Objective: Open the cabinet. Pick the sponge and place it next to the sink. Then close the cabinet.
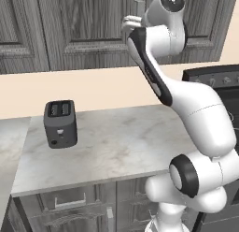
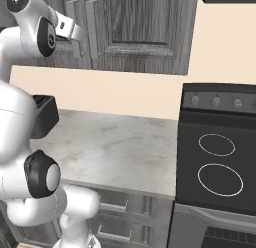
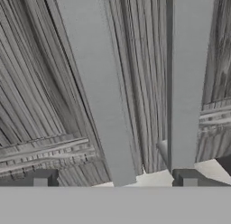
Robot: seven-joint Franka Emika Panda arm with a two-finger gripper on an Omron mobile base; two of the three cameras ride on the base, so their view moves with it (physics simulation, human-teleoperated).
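Even, flat rendered light, no glare. No shadow beside the toaster (image 1: 60,123) on the bench (image 1: 116,151). Hand view close, handles (image 3: 97,92) slightly soft and coarse.

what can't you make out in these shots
- Sponge: presumably inside the cabinet; closed doors hide it.
- Cabinet top: cut off by the upper edge in both base views.
- Gripper in the left base view: mostly behind the arm.
- Toaster in the right base view: partly behind the arm.

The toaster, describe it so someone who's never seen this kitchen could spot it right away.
Find the pale marble counter under the dark grey wall cabinet, left of the black stove. Toward its left end stands the toaster: a small black box with two top slots, alone on that surface.
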